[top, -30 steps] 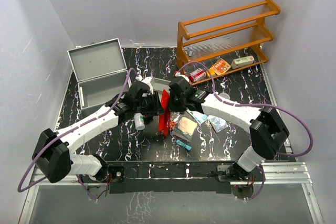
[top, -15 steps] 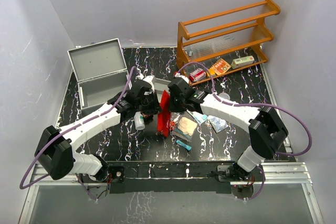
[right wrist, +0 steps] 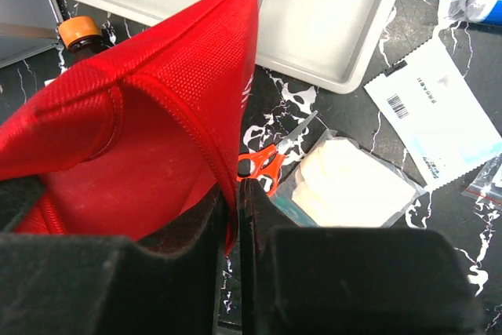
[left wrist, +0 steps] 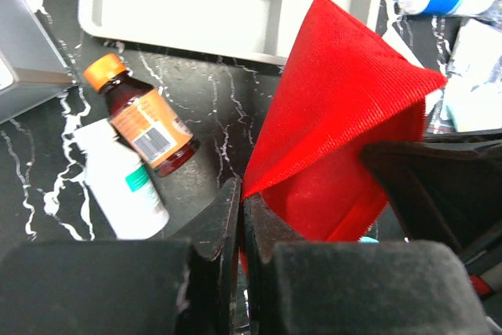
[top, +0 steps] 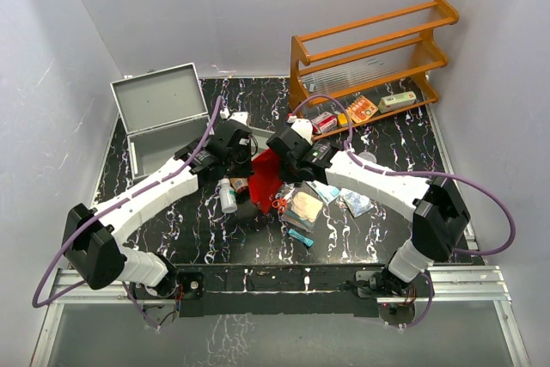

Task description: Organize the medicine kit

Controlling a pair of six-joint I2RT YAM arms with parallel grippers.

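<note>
A red fabric pouch (top: 265, 176) hangs between both grippers above the table's middle. My left gripper (top: 243, 166) is shut on one edge of the pouch (left wrist: 329, 139), my right gripper (top: 286, 163) is shut on the opposite edge (right wrist: 149, 139), and its mouth is spread open. A brown medicine bottle with an orange cap (left wrist: 141, 119) and a white bottle (left wrist: 121, 174) lie left of it. Orange scissors (right wrist: 267, 164), a gauze pack (right wrist: 349, 186) and a white sachet (right wrist: 439, 111) lie to the right. A grey tray (left wrist: 227, 1) lies behind.
An open grey metal case (top: 163, 122) stands at the back left. A wooden rack (top: 374, 53) with boxes on its bottom shelf stands at the back right. More packets and a small teal item (top: 301, 236) lie on the table below the right arm.
Both grippers have moved slightly apart, the left one also toward the back, pulling the red pouch from a narrow upright strip into a wider open shape.
</note>
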